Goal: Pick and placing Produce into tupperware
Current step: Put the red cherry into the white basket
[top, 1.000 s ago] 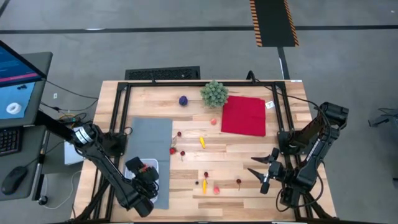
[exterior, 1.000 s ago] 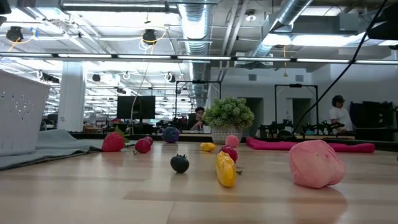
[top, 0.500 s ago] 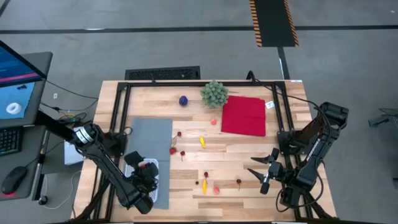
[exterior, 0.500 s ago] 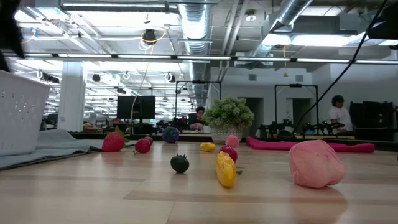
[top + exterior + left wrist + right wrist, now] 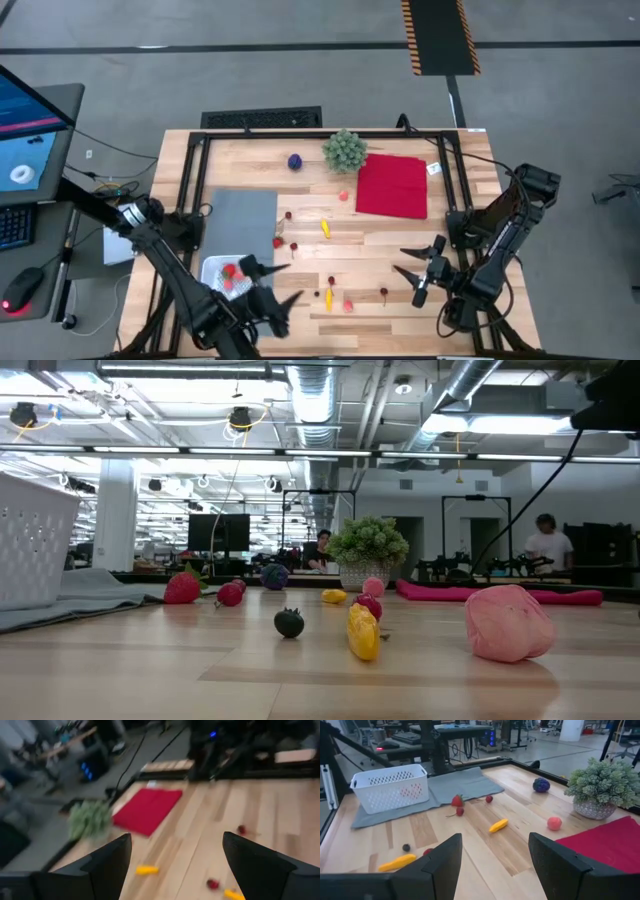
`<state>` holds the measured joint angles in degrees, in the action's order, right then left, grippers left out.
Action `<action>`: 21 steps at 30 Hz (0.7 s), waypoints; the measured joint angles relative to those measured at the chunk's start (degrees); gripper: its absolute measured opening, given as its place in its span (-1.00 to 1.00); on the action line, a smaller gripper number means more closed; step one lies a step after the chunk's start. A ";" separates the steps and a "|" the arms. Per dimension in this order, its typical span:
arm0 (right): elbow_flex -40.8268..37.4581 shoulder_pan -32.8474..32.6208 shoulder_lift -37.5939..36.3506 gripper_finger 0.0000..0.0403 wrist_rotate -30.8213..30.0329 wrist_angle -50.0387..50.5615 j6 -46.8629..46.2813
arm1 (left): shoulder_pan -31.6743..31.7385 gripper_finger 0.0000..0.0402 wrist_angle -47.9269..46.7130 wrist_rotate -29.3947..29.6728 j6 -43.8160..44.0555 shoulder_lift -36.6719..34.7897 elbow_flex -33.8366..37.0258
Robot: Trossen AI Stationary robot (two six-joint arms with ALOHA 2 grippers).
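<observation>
At 7 o'clock: left gripper (image 5: pixel 278 283) swung off tupperware (image 5: pixel 222 275), jaws spread, empty
Meaning: red produce (image 5: pixel 231 270) delivered
Right gripper (image 5: pixel 414 271): spread, idle

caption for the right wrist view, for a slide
Open right pincer faces a white perforated plastic basket on a grey mat.

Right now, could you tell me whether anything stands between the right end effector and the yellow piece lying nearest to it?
Nothing visible does. The open right end effector faces bare wood up to the yellow piece; only small produce lies nearby.
</observation>
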<state>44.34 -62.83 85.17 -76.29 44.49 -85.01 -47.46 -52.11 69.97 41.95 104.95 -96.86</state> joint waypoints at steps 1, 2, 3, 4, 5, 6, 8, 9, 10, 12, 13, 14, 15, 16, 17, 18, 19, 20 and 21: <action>0.00 -0.02 0.00 0.27 0.00 -0.02 -0.02 | 0.52 0.52 4.04 -0.82 -4.41 0.00 0.00; 0.00 -0.02 0.01 0.27 0.00 -0.05 0.00 | 1.18 0.52 8.29 -2.14 -8.35 0.00 0.37; 0.00 -0.02 0.00 0.27 0.00 -0.07 0.00 | 2.02 0.52 13.46 -3.92 -12.72 0.00 1.16; 0.00 -0.02 0.00 0.27 0.00 -0.09 0.00 | 2.99 0.52 19.32 -7.44 -17.51 0.00 2.34; 0.00 -0.02 0.00 0.27 0.00 -0.11 0.00 | 3.99 0.52 24.55 -12.08 -21.60 0.02 3.53; 0.00 -0.02 0.00 0.27 0.00 -0.22 -0.02 | 4.92 0.52 29.49 -17.14 -25.19 0.09 4.66; 0.00 -0.02 0.00 0.27 0.00 -0.44 0.00 | 6.84 0.52 39.42 -26.74 -31.96 0.13 7.20; 0.00 -0.02 0.00 0.27 0.00 -0.46 -0.02 | 7.82 0.52 42.49 -30.71 -34.55 0.11 8.30; 0.00 -0.06 0.00 0.27 0.00 -0.46 -0.02 | 8.66 0.52 44.08 -32.88 -35.70 -0.04 9.43; 0.00 -0.32 0.00 0.27 0.30 -0.74 -0.01 | 10.09 0.52 46.38 -33.83 -36.79 -0.88 12.59; 0.00 -0.50 0.00 0.27 0.78 -0.93 0.00 | 10.93 0.52 49.02 -33.92 -37.12 -1.34 14.45; 0.00 -0.56 0.00 0.27 1.33 -0.93 -0.02 | 11.74 0.52 52.99 -34.32 -37.71 -2.06 16.86; 0.00 -0.57 0.00 0.27 1.77 -0.97 -0.02 | 12.54 0.52 57.54 -36.04 -38.38 -2.89 19.67; 0.00 -0.57 0.00 0.27 2.29 -1.11 0.00 | 13.46 0.52 62.61 -39.54 -39.40 -3.69 22.54; 0.00 -0.57 0.00 0.27 2.76 -1.09 0.00 | 14.36 0.52 67.51 -44.14 -40.12 -4.44 25.56; 0.00 -0.57 0.00 0.27 3.00 -1.15 0.00 | 15.23 0.52 72.84 -48.79 -40.90 -5.24 28.77; 0.00 -0.55 0.00 0.27 3.00 -1.36 0.00 | 16.01 0.52 76.97 -52.31 -41.52 -6.24 31.90; 0.00 -0.52 0.00 0.27 3.02 -1.53 0.00 | 16.65 0.52 79.72 -54.43 -41.56 -7.27 34.61; 0.00 -0.55 0.00 0.27 3.02 -1.52 0.00 | 17.12 0.52 82.60 -56.50 -41.37 -8.17 36.93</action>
<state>44.34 -63.37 85.17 -73.28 42.97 -85.01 -30.34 30.49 13.48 0.58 96.78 -59.93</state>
